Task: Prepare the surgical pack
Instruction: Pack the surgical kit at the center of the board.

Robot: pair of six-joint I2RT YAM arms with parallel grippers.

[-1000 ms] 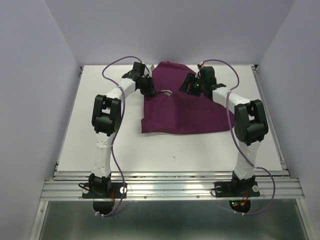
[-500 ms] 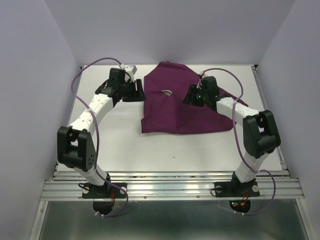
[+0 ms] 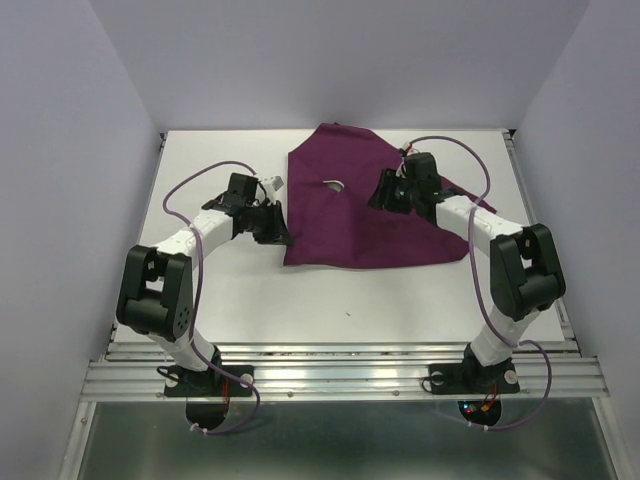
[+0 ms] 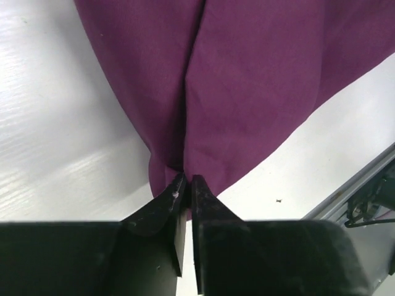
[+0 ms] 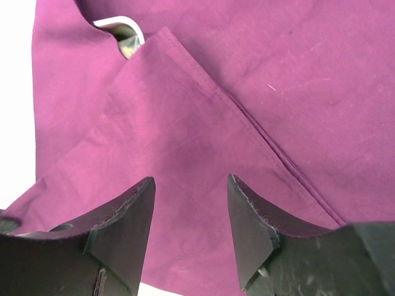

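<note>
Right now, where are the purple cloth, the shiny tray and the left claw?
purple cloth (image 3: 370, 225), overhead view, its flat middle.
shiny tray (image 5: 125, 38), right wrist view, bit peeking from the cloth.
left gripper (image 4: 187, 180), left wrist view, between its fingertips.

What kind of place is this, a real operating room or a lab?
Likely a robotics test cell, not an operating room: left arm and right arm bolted to an aluminium rail, a white table boxed in by plain walls.
</note>
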